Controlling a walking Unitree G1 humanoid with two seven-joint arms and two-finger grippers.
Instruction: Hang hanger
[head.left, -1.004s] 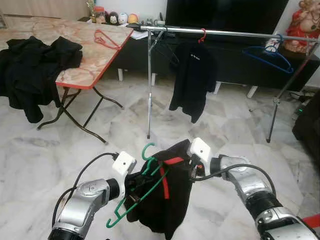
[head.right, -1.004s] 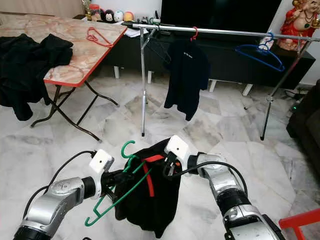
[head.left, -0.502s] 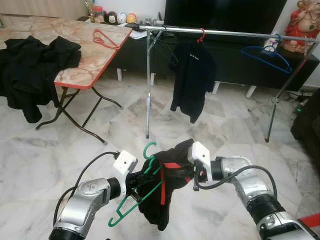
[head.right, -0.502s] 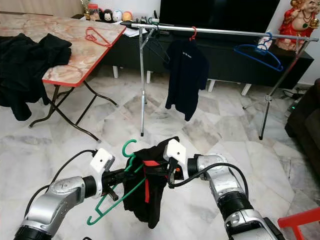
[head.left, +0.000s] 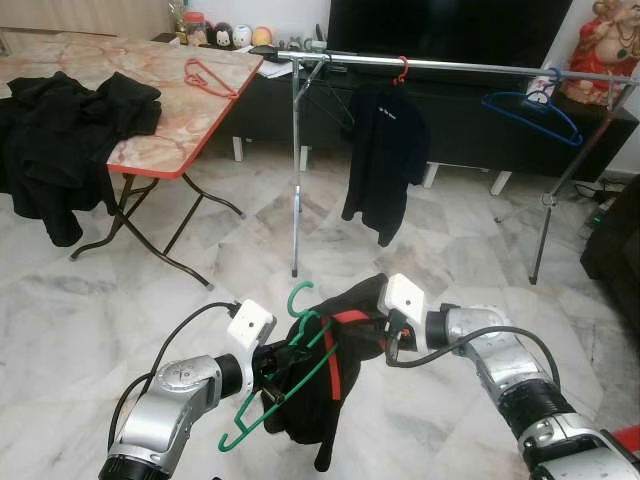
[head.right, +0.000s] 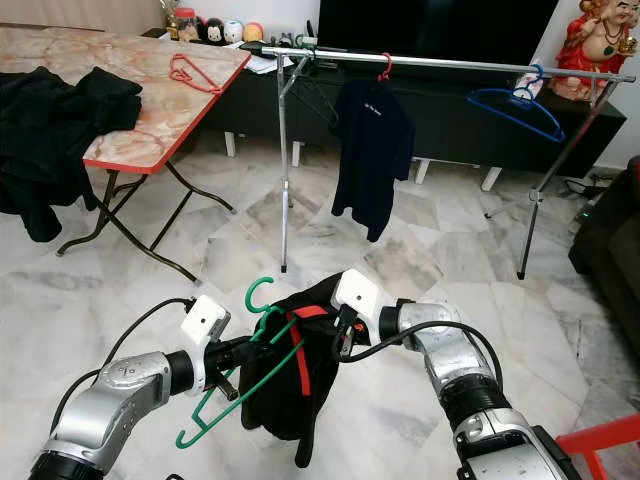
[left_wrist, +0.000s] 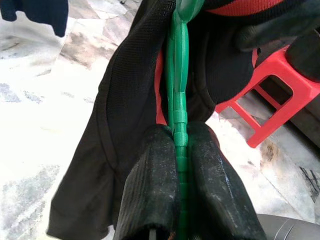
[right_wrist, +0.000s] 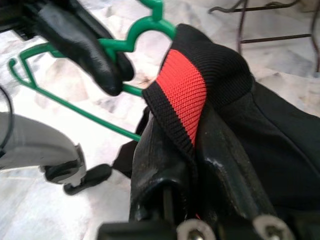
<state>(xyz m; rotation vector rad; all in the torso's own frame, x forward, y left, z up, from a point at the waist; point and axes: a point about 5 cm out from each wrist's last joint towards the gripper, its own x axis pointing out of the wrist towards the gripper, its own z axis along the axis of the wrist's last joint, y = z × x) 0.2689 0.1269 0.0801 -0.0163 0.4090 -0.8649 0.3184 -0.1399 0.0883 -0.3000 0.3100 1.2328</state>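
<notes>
Left eye view: one green hanger (head.left: 290, 372) (two hands).

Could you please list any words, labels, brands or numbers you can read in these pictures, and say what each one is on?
No text can be read with certainty.
Hanging black shirt on the metal rack: a small white chest print, too small and blurred to read.
Jars and figurines behind the table: any labels are too small to read.
Black garment and green hanger: no lettering visible.
</notes>
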